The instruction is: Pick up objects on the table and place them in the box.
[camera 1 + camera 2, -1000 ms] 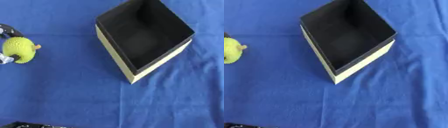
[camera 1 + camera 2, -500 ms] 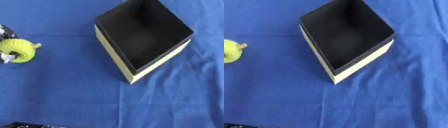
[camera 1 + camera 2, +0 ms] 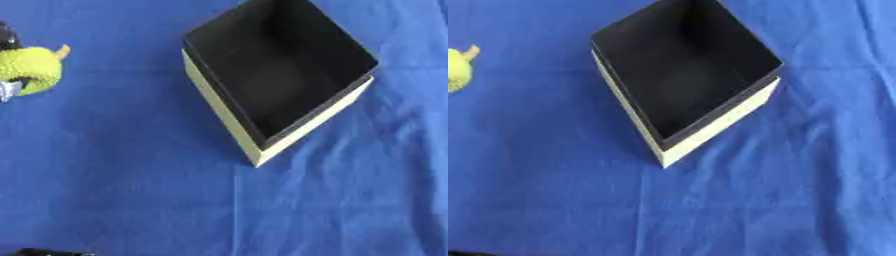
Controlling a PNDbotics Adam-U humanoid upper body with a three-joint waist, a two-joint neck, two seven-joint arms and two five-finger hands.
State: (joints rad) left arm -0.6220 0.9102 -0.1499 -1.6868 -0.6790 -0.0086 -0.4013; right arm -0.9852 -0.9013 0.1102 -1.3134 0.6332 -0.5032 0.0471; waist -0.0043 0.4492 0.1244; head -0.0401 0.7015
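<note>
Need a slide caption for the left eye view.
Left hand holds a yellow-green fruit at the left edge; black box sits empty on blue cloth.

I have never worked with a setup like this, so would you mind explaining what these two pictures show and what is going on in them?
Both pictures come from the two eyes of one camera in a humanoid robot's head, looking down at its work surface, so they are almost identical. A blue cloth covers the table. On it stands an open box with a black inside and pale outer walls; nothing shows in it. At the left edge is a yellow-green bumpy toy with a small orange tip. Dark and silvery parts of the robot's left hand show right beside it, mostly cut off, but the hand is holding the toy. The right hand is not visible.
</note>
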